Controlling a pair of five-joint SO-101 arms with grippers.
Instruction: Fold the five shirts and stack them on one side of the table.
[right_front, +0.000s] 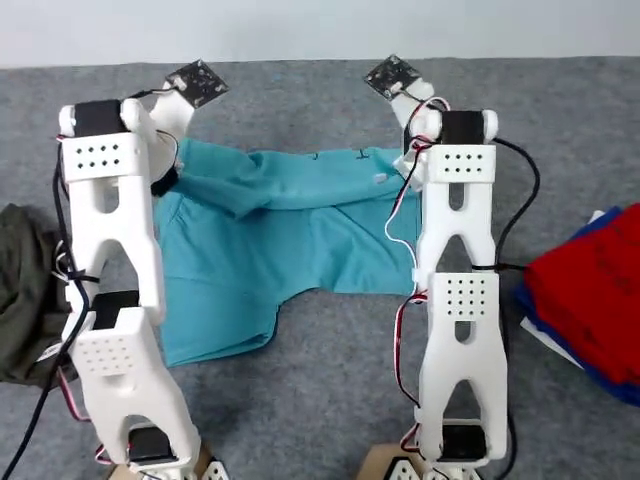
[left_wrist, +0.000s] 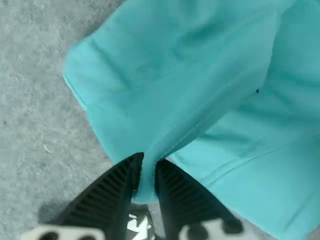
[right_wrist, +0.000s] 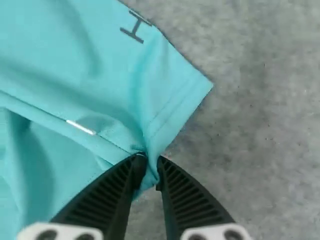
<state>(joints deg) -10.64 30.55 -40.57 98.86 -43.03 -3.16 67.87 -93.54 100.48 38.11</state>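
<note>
Teal shirt, top folded over | left gripper pinches it | right gripper pinches it

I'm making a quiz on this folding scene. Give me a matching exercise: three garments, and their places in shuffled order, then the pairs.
1. teal shirt
2. red garment
3. dark olive garment

A. high view's left edge
B. on blue cloth, high view's right edge
C. middle, pinched in the jaws of left gripper and right gripper

Pairs: 1-C, 2-B, 3-A
</note>
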